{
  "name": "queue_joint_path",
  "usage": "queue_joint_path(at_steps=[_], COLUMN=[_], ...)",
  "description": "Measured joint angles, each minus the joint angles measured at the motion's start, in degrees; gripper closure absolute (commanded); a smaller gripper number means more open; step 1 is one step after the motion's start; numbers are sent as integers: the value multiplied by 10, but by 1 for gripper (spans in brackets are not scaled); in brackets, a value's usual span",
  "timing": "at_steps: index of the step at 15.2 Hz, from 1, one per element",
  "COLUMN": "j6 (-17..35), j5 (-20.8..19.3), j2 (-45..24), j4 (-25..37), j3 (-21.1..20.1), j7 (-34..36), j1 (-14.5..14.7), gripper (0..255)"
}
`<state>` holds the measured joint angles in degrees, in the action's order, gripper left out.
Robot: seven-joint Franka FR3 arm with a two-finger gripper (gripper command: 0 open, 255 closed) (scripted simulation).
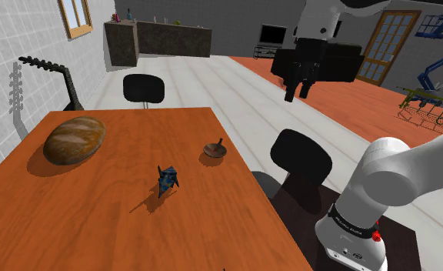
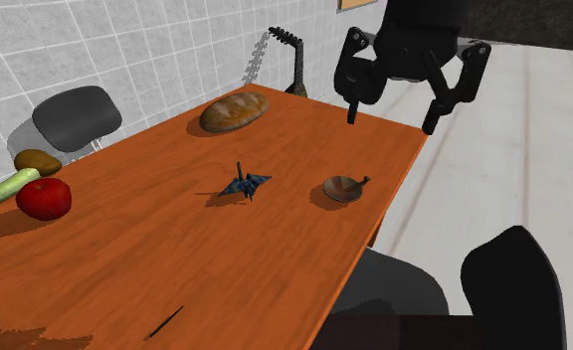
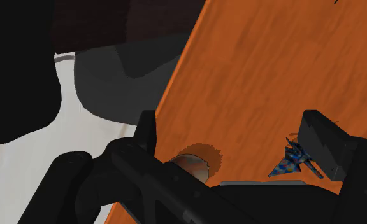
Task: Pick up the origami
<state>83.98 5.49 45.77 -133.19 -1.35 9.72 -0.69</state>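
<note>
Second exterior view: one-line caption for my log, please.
Open gripper hangs above the table edge, apart from the blue origami standing mid-table near a small bowl.

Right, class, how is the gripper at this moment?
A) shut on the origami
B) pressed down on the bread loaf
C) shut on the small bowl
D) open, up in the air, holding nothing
D: the gripper hangs high over the table with its fingers apart, and the blue origami lies untouched on it.
</note>
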Motion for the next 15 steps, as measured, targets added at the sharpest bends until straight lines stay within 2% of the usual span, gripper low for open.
queue_joint_path(at_steps=[4, 15], j6=[32, 213], j5=[17, 75], j2=[-17, -168], j4=[-14, -33], j3=[-23, -132], j7=[33, 193], j1=[1, -3], gripper=[0, 0])
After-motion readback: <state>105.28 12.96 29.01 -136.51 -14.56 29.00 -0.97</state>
